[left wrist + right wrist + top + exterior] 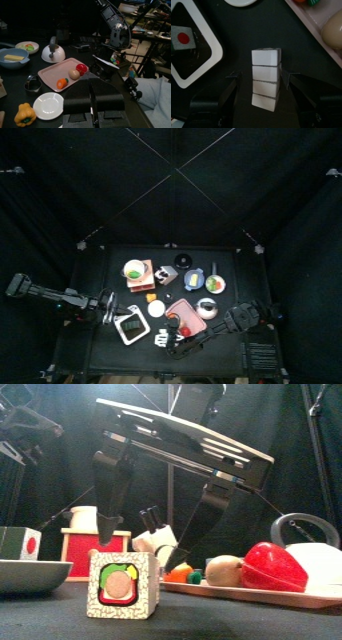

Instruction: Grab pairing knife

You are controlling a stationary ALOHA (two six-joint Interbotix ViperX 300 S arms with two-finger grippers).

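A white object made of several block-like segments lies on the black table; it is a sliced toy sushi roll, not the paring knife. My right gripper hangs over it, open, one jaw on each side and neither touching. From the front, its long black fingers straddle the same white piece. From above, the right gripper sits near the table's front edge. My left gripper is shut and empty, resting at the table's left.
A pink tray just right of the white piece holds a red tomato, an egg and a carrot. The sushi roll stands in front. A kettle, a white plate, a yellow pepper and a square white-rimmed dish lie around.
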